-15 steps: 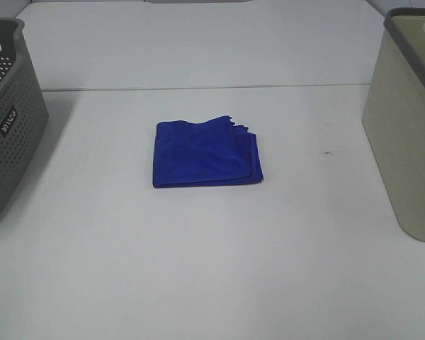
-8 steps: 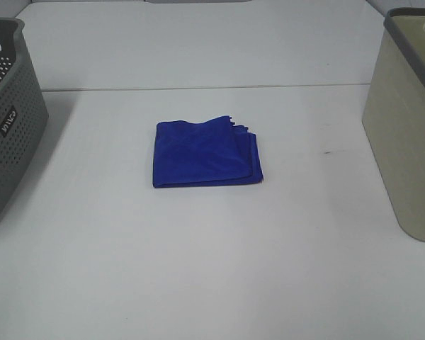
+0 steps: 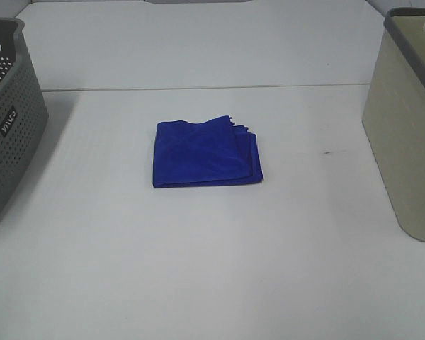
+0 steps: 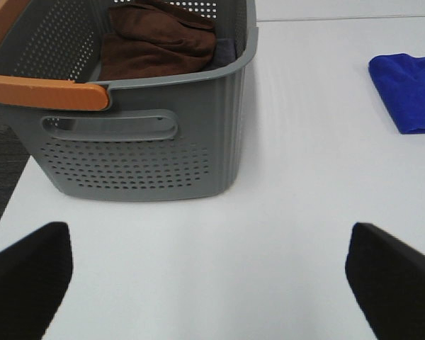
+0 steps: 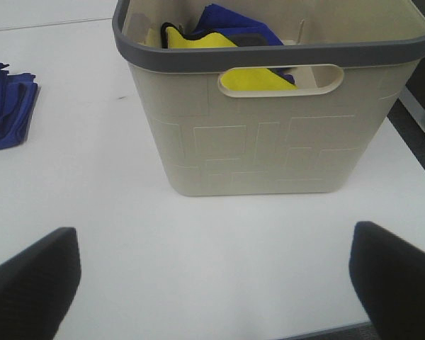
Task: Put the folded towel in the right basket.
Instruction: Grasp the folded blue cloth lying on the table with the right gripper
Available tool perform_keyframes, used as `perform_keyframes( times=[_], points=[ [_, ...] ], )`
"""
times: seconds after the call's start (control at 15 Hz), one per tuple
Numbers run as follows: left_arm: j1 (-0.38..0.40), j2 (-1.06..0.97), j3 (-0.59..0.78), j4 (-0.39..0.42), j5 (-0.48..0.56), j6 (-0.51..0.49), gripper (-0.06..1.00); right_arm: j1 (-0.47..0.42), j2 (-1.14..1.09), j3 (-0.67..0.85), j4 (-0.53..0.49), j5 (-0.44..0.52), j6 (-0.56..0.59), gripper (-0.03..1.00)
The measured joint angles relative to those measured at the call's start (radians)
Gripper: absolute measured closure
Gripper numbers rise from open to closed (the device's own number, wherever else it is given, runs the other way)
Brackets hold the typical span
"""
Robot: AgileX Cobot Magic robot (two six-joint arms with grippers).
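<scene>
From the high camera, the folded towel (image 3: 207, 152) lies flat near the middle of the desk (image 3: 198, 276), well apart from the grey left basket (image 3: 7, 120) and the beige right basket (image 3: 404, 127). It is close to square, slightly longer across the desk, with its loose layered edges turned toward the right basket. Neither arm shows here.

In the left wrist view, the left end effector (image 4: 209, 280) is spread wide with nothing between its fingers. The left basket (image 4: 142, 142), holding a brown cloth (image 4: 159, 39), stands directly ahead of it, and the folded towel (image 4: 411, 88) lies off to the side beyond, toward the middle of the desk.

In the right wrist view, the right end effector (image 5: 216, 280) is likewise spread wide and empty. The right basket (image 5: 269, 142), with a yellow cloth (image 5: 198, 39) already inside, stands straight ahead, and the folded towel (image 5: 7, 103) lies aside of it toward the middle of the desk.

Neither arm looks clearly nearer, so the right arm seems the better choice, since its carry to the basket would be short and would not cross the desk.
</scene>
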Motion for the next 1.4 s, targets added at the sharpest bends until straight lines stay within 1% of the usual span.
perform_keyframes(
  times=[0.13,1.27,1.33,1.4],
  points=[
    [0.000,0.000,0.000,-0.036,0.000,0.000,-0.03,0.000,0.000,0.000,0.000,0.000,0.000,-0.02],
    [0.000,0.000,0.000,-0.040,0.000,0.000,-0.03,0.000,0.000,0.000,-0.001,0.000,-0.003,-0.02],
    [0.000,0.000,0.000,-0.040,0.000,0.000,-0.03,0.000,0.008,-0.001,0.005,0.000,-0.006,-0.02],
    [0.000,0.000,0.000,-0.040,0.000,0.000,-0.03,0.000,0.062,-0.017,0.017,0.003,-0.018,-0.02]
  ],
)
